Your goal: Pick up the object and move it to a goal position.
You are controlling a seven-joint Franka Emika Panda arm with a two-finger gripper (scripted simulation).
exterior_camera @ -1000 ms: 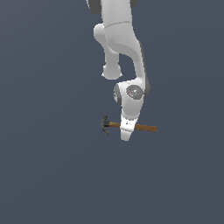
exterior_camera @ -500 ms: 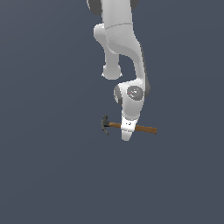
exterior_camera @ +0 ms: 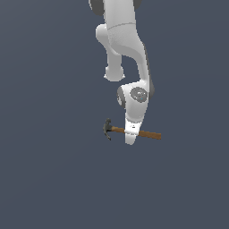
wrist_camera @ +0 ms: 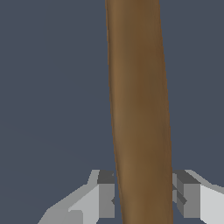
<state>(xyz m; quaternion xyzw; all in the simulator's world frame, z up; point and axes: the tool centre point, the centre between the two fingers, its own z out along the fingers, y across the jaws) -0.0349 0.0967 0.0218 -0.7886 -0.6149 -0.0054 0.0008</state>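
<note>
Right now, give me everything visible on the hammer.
The hammer is small, with a dark grey metal-looking claw head toward the exterior view's left and a slim brown wooden handle running to the right, roughly level. The pincer straddles the handle, one finger on each side, close against it; actual contact and what lies under it can't be confirmed.

White arm reaches downward, end effector fingers clamped inward.

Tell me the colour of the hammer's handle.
Brown, like wood; the handle shows best in the wrist view, between the gripper fingers.
</note>
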